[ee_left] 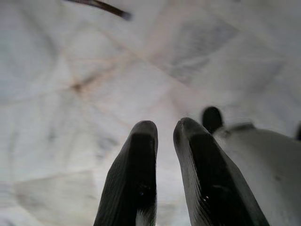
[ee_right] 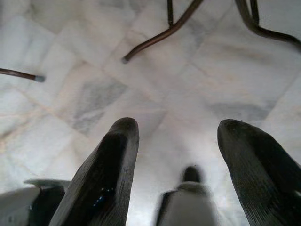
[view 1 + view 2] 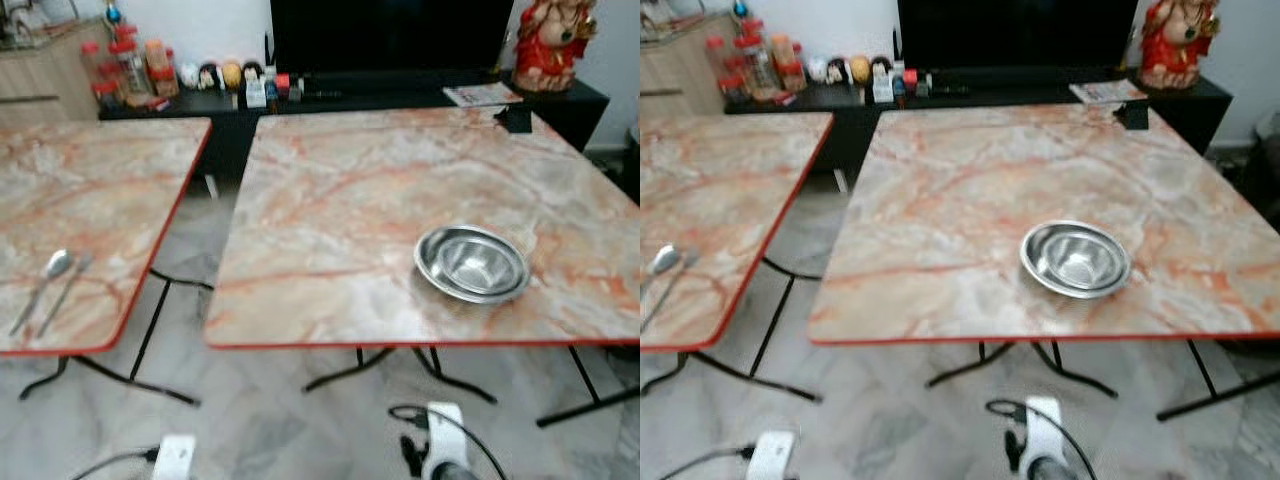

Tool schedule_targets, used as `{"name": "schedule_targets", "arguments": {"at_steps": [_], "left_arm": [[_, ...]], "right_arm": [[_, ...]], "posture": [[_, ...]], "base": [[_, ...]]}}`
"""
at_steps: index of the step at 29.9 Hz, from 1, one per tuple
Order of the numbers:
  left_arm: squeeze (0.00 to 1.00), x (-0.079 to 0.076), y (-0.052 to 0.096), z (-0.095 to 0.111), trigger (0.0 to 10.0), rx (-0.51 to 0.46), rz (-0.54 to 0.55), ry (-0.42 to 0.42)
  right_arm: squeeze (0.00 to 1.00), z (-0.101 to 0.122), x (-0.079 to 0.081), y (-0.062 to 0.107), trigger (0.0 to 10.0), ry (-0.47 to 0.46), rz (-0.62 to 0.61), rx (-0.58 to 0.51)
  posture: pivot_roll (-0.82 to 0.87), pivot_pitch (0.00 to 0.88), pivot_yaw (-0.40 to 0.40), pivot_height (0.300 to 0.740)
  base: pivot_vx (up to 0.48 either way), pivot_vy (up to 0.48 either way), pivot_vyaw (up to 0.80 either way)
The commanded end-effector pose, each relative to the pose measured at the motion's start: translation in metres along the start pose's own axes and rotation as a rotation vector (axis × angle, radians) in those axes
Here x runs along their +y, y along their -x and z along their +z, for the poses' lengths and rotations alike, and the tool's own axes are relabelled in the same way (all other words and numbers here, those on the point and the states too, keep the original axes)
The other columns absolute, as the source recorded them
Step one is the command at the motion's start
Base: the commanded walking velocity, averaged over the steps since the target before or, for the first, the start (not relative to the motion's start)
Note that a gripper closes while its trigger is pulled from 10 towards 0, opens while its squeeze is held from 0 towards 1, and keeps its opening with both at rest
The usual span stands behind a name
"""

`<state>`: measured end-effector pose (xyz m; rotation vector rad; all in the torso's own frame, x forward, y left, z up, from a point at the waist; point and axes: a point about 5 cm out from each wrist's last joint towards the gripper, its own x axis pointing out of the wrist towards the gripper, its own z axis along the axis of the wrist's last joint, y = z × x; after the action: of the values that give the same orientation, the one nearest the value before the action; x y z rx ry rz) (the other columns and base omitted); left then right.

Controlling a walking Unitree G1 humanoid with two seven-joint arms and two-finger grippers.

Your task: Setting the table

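On right table, bowls (steel)

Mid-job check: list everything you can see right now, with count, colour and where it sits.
Tables: two, marbled pink-orange tops with red edges; left table, right table, side by side with a gap.
Bowls: two, steel, nested, near the right table's front edge.
Spoon and fork: one each, silver, side by side on the left table's front.
Cabinet: one, black, behind the tables, holding jars, small figures, a magazine.
Statue: one, red, on the cabinet's right end.
Left gripper: fingers nearly closed, hanging over floor tiles.
Right gripper: open, hanging over the floor.
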<state>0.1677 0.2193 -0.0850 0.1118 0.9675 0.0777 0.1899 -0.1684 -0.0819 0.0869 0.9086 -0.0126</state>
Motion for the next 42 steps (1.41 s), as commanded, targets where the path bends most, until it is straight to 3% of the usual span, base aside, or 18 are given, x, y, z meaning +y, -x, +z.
{"name": "schedule_targets", "arguments": {"at_steps": [1,32,42], "left_arm": [[0.0,-0.006,-0.001,0.005,10.0,-0.011,-0.013,0.013],[0.0,0.0,-0.001,0.007,10.0,-0.032,0.051,0.126],[0.0,0.001,-0.002,0.014,10.0,-0.048,0.047,0.114]], "right_arm": [[0.0,0.001,-0.009,0.001,10.0,-0.009,-0.026,-0.006],[0.0,0.003,-0.009,0.0,10.0,-0.016,-0.026,-0.007],[0.0,-0.001,-0.01,0.001,10.0,-0.031,-0.035,-0.002]], "posture": [[-0.07,0.0,0.052,0.74],[-0.02,0.0,0.017,0.74],[-0.02,0.0,0.025,0.74]], "base": [[0.0,0.48,0.0],[0.0,0.48,0.0],[0.0,0.48,0.0]]}}
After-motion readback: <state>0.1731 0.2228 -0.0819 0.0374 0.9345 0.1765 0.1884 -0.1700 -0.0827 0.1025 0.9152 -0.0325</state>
